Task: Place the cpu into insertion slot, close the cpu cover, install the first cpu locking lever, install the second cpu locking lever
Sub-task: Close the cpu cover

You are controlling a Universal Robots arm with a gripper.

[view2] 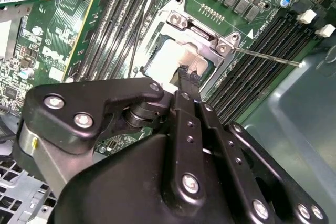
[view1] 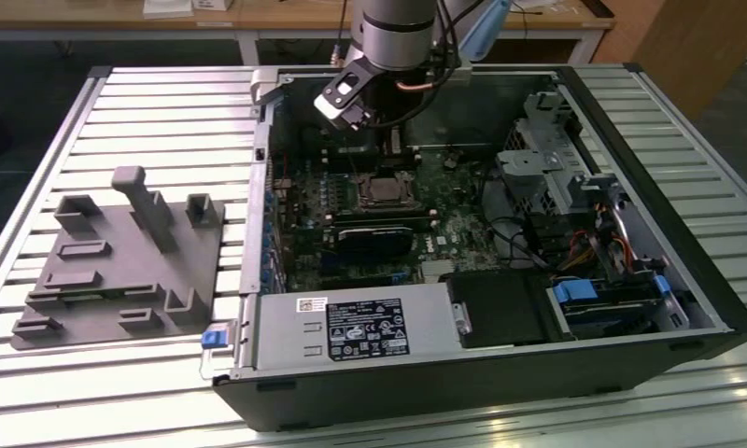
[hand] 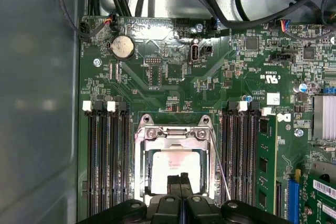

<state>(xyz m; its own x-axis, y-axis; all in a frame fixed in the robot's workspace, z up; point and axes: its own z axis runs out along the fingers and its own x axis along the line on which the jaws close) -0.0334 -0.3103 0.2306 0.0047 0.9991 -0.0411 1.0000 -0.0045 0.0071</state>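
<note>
Progress check inside the open computer case on the slatted bench. The cpu is sitting in its socket on the motherboard, its pale metal top showing through the window of the cpu cover. That silvery frame looks to be lying flat over the chip, so I'd call steps one and two done.

The end effector is right over the socket, fingertips pressed together with nothing between them. They are on the chip's top or just above it; contact is hard to call.

The levers are another story. One thin locking lever juts out from the cover's corner, well clear of any catch, so it reads as unlatched. The other lever I can't make out.

In the exterior view, a gray parts fixture sits at nine o'clock from the case.
</note>
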